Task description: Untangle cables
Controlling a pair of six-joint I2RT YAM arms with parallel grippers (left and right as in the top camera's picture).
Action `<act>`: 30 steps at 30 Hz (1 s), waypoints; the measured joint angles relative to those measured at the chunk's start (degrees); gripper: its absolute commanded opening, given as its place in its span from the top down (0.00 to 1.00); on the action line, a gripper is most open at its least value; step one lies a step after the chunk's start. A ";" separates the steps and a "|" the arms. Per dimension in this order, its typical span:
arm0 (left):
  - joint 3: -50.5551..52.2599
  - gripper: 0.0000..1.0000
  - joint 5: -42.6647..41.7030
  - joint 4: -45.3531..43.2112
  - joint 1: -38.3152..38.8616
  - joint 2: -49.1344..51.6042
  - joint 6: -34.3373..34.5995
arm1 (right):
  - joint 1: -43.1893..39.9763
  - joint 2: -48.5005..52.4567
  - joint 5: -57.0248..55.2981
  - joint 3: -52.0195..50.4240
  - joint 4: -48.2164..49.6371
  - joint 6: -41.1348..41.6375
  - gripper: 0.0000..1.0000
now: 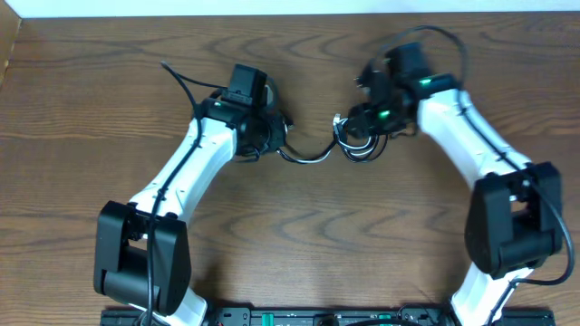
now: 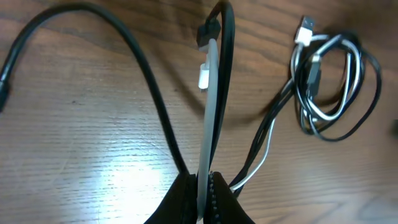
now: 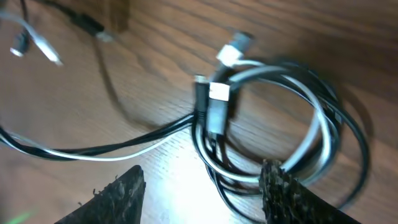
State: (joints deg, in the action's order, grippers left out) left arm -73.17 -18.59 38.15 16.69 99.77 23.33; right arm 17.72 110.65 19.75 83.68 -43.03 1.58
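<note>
Reading left to right, we see the left gripper (image 2: 205, 183) with its fingers pressed together on the white cable (image 2: 210, 118) and the black cable (image 2: 230, 62), whose plug ends project beyond the grip. Both cords run rightward across the wooden worktop (image 1: 299, 235) to a small tangled coil (image 3: 314, 121), white and black loops interlaced, lying on the wood. Over that coil hangs the right gripper (image 3: 202, 190), fingers apart, gripping nothing.
</note>
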 measured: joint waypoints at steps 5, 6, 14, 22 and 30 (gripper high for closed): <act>0.00 0.92 -1.73 1.49 -4.00 0.00 1.42 | 5.49 1.64 -5.57 0.07 1.11 -3.87 0.48; 0.00 0.92 -1.86 1.79 -4.46 0.00 1.57 | 5.92 2.34 -6.29 0.07 1.11 -4.63 0.49; 0.00 0.78 -2.38 1.86 -5.33 0.00 2.29 | 8.04 5.92 -12.79 0.07 1.09 -7.15 0.55; -0.02 0.73 -2.51 0.35 -5.33 0.00 -0.26 | 11.10 5.99 -15.13 0.07 1.29 -7.91 0.59; -1.18 0.69 -2.54 0.11 -5.79 -0.02 -3.32 | 11.47 5.99 -15.74 0.07 1.27 -8.11 0.62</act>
State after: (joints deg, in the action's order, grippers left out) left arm -74.35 -21.12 38.26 10.90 99.74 20.01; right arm 29.19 116.64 4.01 83.74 -41.76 -6.52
